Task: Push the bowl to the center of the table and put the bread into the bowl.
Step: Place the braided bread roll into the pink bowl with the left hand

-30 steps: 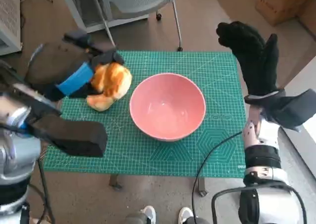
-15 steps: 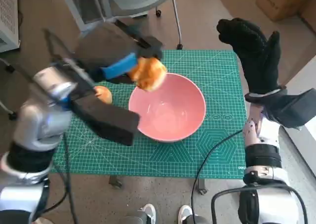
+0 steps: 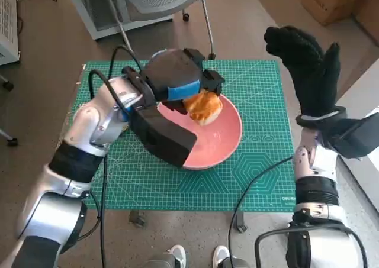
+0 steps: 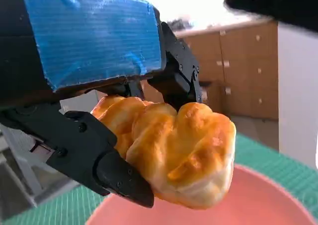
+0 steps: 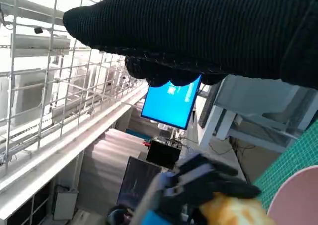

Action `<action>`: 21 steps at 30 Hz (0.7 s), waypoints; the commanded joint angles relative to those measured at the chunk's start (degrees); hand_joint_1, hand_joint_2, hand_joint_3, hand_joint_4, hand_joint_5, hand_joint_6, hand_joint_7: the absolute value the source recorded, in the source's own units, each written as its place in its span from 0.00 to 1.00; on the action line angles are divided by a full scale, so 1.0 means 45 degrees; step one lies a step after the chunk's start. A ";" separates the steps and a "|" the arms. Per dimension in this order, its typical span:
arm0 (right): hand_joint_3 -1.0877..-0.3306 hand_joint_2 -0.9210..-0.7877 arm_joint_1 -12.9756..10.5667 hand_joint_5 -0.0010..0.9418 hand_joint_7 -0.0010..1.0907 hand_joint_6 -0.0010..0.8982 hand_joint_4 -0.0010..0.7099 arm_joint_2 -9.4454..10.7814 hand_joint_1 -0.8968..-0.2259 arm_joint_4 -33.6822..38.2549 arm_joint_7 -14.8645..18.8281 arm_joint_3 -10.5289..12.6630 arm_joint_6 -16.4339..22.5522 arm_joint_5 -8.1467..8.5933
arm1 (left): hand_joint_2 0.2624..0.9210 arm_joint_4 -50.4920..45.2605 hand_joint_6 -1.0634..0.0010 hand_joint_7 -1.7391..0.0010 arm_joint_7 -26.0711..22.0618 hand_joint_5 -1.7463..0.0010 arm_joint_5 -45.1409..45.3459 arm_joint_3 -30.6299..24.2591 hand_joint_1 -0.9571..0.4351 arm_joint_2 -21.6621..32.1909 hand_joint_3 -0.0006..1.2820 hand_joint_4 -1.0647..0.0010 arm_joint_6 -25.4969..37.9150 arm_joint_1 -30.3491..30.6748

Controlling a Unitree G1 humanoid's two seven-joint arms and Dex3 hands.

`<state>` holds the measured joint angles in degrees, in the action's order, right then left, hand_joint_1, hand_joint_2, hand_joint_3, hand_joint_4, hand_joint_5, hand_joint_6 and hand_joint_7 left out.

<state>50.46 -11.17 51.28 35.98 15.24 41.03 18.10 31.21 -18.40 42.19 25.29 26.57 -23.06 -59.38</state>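
Note:
The pink bowl stands near the middle of the green mat. My left hand, black with blue tape, grips a golden bread roll and holds it just above the bowl's far inner side. The left wrist view shows black fingers clamped round the bread, with the bowl's rim below it. My gloved right hand is raised over the table's right edge, fingers apart and holding nothing. The right wrist view shows the glove, the bread and the bowl.
My left forearm lies across the mat's left half and hides that part. A black cable crosses the mat's front right corner. An office chair stands beyond the table, cardboard boxes at the far right, and a person's feet near the front edge.
My left hand has lifted the bread off the mat's left side and carried it right, over the bowl. The right hand has stayed raised.

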 commanded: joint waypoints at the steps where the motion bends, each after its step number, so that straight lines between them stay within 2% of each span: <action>1: 0.53 0.00 -0.0361 0.01 0.01 0.40 0.28 -0.0115 0.30 -0.0040 0.0007 0.0004 -0.0115 0.0026 | 1.00 0.0956 0.34 0.40 0.0248 0.34 0.0044 0.0151 0.69 -0.0100 0.02 0.32 -0.0134 -0.0299; 8: 0.52 0.00 -0.0340 0.00 0.00 0.38 0.26 -0.0129 0.29 0.0071 0.0024 0.0019 0.0008 -0.0014 | 1.00 0.2249 0.35 0.38 0.0418 0.32 -0.0156 0.0242 0.69 -0.0304 0.03 0.35 -0.0377 -0.0216; 10: 0.52 0.00 -0.0338 0.00 0.00 0.38 0.25 -0.0116 0.29 0.0071 0.0030 0.0025 0.0014 -0.0005 | 1.00 0.2545 0.39 0.37 0.0343 0.29 -0.0259 0.0202 0.69 -0.0365 0.06 0.38 -0.0283 -0.0144; 12: 0.52 0.00 -0.0327 0.00 0.00 0.37 0.25 -0.0096 0.29 0.0080 0.0012 0.0026 0.0018 -0.0011 | 1.00 0.2807 0.53 0.27 0.0103 0.24 -0.0437 0.0135 0.69 -0.0410 0.14 0.48 -0.0162 -0.0062; 13: 0.52 0.00 -0.0322 0.00 0.00 0.37 0.25 -0.0089 0.29 0.0088 0.0002 0.0026 0.0018 -0.0015 | 0.96 0.2918 0.59 0.34 -0.0027 0.34 -0.0525 0.0108 0.68 -0.0430 0.14 0.55 -0.0116 -0.0043; 14: 0.52 0.00 -0.0310 0.00 0.00 0.37 0.25 -0.0080 0.28 0.0100 0.0001 0.0028 0.0013 -0.0011 | 0.93 0.3008 0.61 0.53 -0.0286 0.55 -0.0658 0.0075 0.65 -0.0436 0.11 0.58 -0.0008 -0.0021; 15: 0.52 0.00 -0.0301 0.00 0.00 0.37 0.25 -0.0073 0.28 0.0108 0.0002 0.0030 0.0009 -0.0007 | 0.90 0.3071 0.66 0.68 -0.0463 0.71 -0.0754 0.0057 0.63 -0.0437 0.08 0.67 0.0065 -0.0011; 16: 0.52 0.00 -0.0289 0.00 0.00 0.37 0.25 -0.0056 0.28 0.0109 0.0004 0.0033 -0.0015 0.0008 | 0.89 0.3111 0.68 0.73 -0.0725 0.77 -0.0892 0.0029 0.62 -0.0427 0.07 0.70 0.0202 0.0013; 17: 0.52 0.00 -0.0280 0.00 0.00 0.38 0.24 -0.0045 0.28 0.0109 0.0004 0.0034 -0.0032 0.0019 | 0.86 0.3134 0.73 0.86 -0.0907 0.88 -0.0990 0.0012 0.57 -0.0420 0.04 0.81 0.0299 0.0028; 21: 0.53 0.00 -0.0234 0.00 0.01 0.38 0.24 0.0007 0.27 0.0148 0.0035 0.0037 -0.0078 0.0057 | 0.83 0.2967 0.76 0.95 -0.1316 0.97 -0.1292 -0.0060 0.49 -0.0306 0.01 0.89 0.0481 0.0104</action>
<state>50.46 -11.28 51.09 35.98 15.46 41.26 18.04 44.79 -22.96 37.84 25.88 24.80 -21.38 -59.22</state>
